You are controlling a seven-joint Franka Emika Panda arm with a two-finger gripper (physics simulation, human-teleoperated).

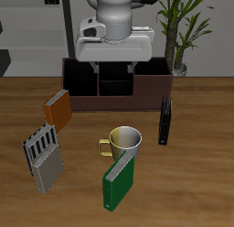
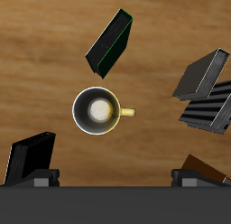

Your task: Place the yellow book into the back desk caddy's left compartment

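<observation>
Yellow book (image 1: 58, 108): small orange-yellow hardcover, propped at a tilt on the table, just before the caddy's end. Back desk caddy (image 1: 116, 101): long, low, dark-brown wooden box, open-topped, black-lined sections, at the table's back, partly hidden by the arm.

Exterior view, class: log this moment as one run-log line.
gripper: above mug, holding nothing | yellow book: on table, ungrasped | caddy: behind it | step: book not yet reached

A yellow mug (image 1: 125, 141) stands mid-frame in the exterior view with a green book (image 1: 119, 182) leaning just below it, a striped grey book (image 1: 44, 156) at lower left, a black case (image 1: 165, 121) (upright) at right, and a potted plant (image 1: 182, 29) at upper right.
</observation>
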